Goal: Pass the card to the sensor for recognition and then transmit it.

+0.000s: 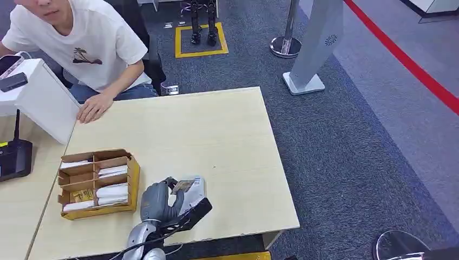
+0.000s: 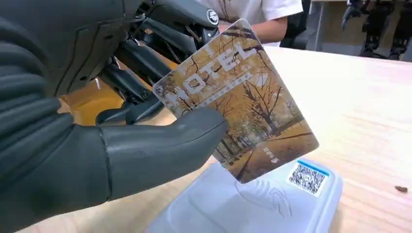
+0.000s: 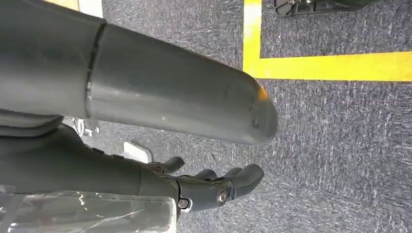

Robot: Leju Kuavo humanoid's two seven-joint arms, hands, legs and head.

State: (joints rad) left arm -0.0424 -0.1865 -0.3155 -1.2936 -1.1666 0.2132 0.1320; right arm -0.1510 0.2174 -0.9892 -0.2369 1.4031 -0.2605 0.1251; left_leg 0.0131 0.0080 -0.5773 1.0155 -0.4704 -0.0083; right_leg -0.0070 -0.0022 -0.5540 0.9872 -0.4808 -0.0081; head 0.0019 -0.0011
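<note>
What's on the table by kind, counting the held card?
Card, pinched in the left hand: 1
White sensor pad: 1
Cardboard card organiser: 1
White stand: 1
Black device: 1
Total: 5

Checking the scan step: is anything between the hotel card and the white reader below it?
Nothing visible. The left robot hand holds the hotel card tilted just above the white card reader, with only open air between the card's lower edge and the reader's top.
</note>
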